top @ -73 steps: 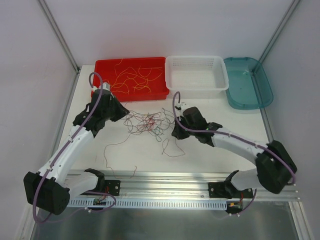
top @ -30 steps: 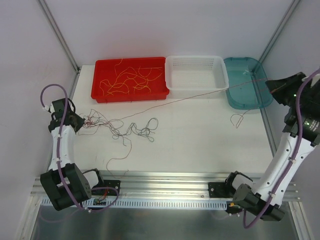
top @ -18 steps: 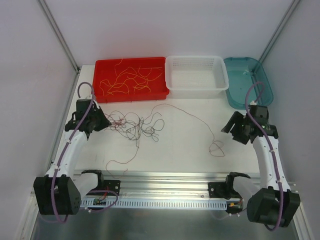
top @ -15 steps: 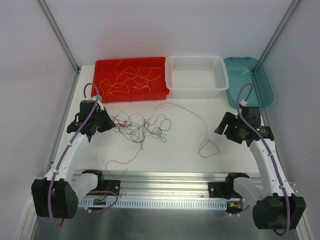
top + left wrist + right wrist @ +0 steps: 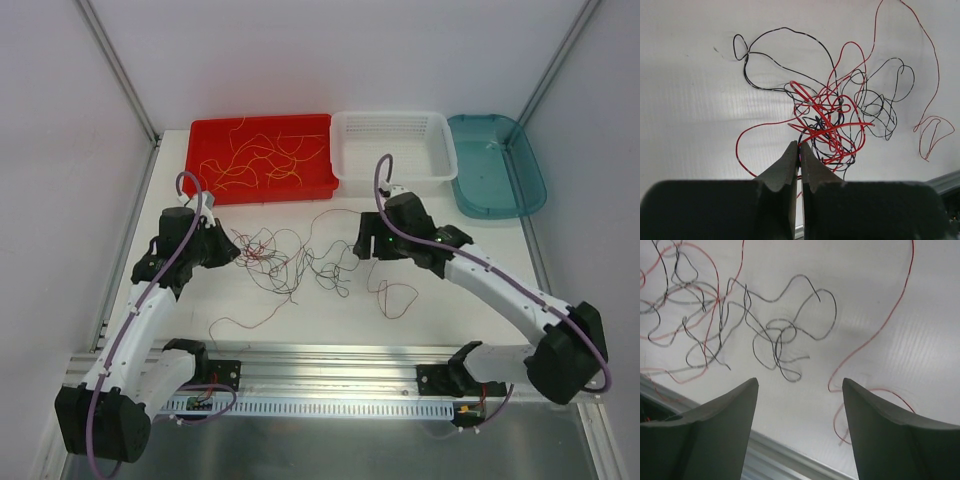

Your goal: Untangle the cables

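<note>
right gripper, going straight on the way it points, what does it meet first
Probably the curled black wire on the table, straight ahead of its open fingers; depth is unclear.

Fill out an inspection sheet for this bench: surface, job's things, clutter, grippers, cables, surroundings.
Surface: white table, wires spread over its middle.
Job's things: red and black tangle, knotted, left of centre; red strand trailing to its right and ending in a loop; yellow wires in the red tray.
Clutter: white basket and teal tray at the far edge.
Grippers: left gripper shut on the tangle's edge; right gripper open, holding nothing, above loose strands.
Cables: purple hoses loop above each wrist; no snag seen.
Surroundings: white walls; metal rail at the near edge.
</note>
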`<state>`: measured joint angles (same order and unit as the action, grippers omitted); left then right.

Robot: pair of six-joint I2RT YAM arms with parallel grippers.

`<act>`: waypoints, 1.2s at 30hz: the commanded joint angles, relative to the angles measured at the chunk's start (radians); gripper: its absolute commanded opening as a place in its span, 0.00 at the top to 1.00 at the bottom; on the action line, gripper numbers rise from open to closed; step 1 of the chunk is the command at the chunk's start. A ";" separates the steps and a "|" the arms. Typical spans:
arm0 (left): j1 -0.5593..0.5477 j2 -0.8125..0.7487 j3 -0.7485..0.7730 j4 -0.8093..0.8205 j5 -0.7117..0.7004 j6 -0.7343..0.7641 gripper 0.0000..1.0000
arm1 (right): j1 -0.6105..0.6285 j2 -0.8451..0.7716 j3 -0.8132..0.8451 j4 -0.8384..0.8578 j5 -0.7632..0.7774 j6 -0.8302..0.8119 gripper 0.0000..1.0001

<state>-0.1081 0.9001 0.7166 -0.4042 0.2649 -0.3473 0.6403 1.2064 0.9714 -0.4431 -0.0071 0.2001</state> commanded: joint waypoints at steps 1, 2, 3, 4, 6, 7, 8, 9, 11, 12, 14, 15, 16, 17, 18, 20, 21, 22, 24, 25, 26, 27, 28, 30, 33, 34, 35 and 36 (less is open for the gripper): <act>-0.002 -0.032 -0.012 0.024 0.027 0.024 1.00 | 0.058 0.099 0.069 0.165 0.143 0.160 0.29; -0.002 -0.033 -0.014 0.025 0.023 0.021 1.00 | 0.064 0.131 0.084 0.193 0.144 0.183 0.30; -0.002 -0.035 -0.014 0.027 0.020 0.019 1.00 | 0.068 0.204 0.099 0.237 0.144 0.208 0.30; -0.001 -0.038 -0.016 0.027 0.019 0.019 1.00 | 0.078 0.237 0.133 0.256 0.151 0.235 0.31; -0.002 -0.038 -0.017 0.027 0.017 0.021 1.00 | 0.091 0.333 0.159 0.324 0.156 0.301 0.32; -0.002 -0.040 -0.019 0.027 0.016 0.022 1.00 | 0.096 0.369 0.183 0.346 0.156 0.321 0.32; -0.002 -0.038 -0.017 0.027 0.017 0.024 1.00 | 0.101 0.396 0.194 0.375 0.159 0.362 0.33; -0.002 -0.038 -0.017 0.027 0.019 0.022 1.00 | 0.105 0.425 0.210 0.388 0.159 0.380 0.33; -0.002 -0.036 -0.017 0.027 0.023 0.021 1.00 | 0.119 0.507 0.248 0.411 0.160 0.401 0.34; -0.002 -0.036 -0.017 0.027 0.028 0.021 1.00 | 0.127 0.536 0.265 0.423 0.160 0.415 0.34; -0.002 -0.033 -0.017 0.027 0.027 0.019 1.00 | 0.134 0.605 0.305 0.423 0.165 0.430 0.36; -0.002 -0.033 -0.019 0.028 0.028 0.019 1.00 | 0.139 0.622 0.311 0.431 0.162 0.441 0.36; -0.002 -0.033 -0.019 0.027 0.030 0.019 1.00 | 0.140 0.640 0.319 0.438 0.156 0.443 0.38; -0.002 -0.033 -0.019 0.027 0.034 0.019 1.00 | 0.140 0.678 0.334 0.438 0.154 0.449 0.38; -0.002 -0.030 -0.019 0.028 0.036 0.019 1.00 | 0.144 0.693 0.342 0.438 0.151 0.455 0.39; -0.002 -0.030 -0.020 0.028 0.037 0.018 1.00 | 0.147 0.725 0.352 0.464 0.148 0.464 0.42; -0.002 -0.027 -0.020 0.030 0.037 0.018 1.00 | 0.148 0.748 0.360 0.478 0.144 0.466 0.42; -0.002 -0.027 -0.020 0.030 0.039 0.018 1.00 | 0.148 0.757 0.362 0.484 0.142 0.470 0.46; -0.002 -0.027 -0.020 0.028 0.034 0.018 1.00 | 0.148 0.780 0.362 0.494 0.140 0.472 0.50; -0.002 -0.027 -0.019 0.028 0.031 0.018 1.00 | 0.148 0.783 0.359 0.497 0.142 0.475 0.59; -0.002 -0.029 -0.022 0.030 0.022 0.018 1.00 | 0.148 0.782 0.349 0.506 0.144 0.472 0.64; -0.002 -0.032 -0.022 0.028 0.019 0.018 1.00 | 0.148 0.769 0.337 0.514 0.154 0.469 0.70; -0.002 -0.032 -0.022 0.030 0.016 0.018 1.00 | 0.147 0.754 0.307 0.518 0.160 0.464 0.81; -0.002 -0.036 -0.023 0.028 0.001 0.018 1.00 | 0.148 0.714 0.273 0.500 0.202 0.438 0.94; -0.002 -0.046 -0.026 0.027 -0.036 0.014 1.00 | 0.145 0.586 0.192 0.460 0.284 0.371 0.99; -0.002 -0.049 -0.026 0.028 -0.042 0.013 1.00 | 0.142 0.517 0.175 0.448 0.309 0.354 0.99; -0.002 -0.050 -0.026 0.028 -0.052 0.013 1.00 | 0.137 0.474 0.143 0.391 0.329 0.337 0.99; -0.002 -0.052 -0.028 0.027 -0.068 0.011 1.00 | 0.124 0.438 0.130 0.365 0.363 0.308 0.99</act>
<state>-0.1081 0.8715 0.7021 -0.4004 0.2481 -0.3477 0.7826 1.8286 1.1267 -0.0212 0.2241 0.5888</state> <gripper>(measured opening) 0.009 0.018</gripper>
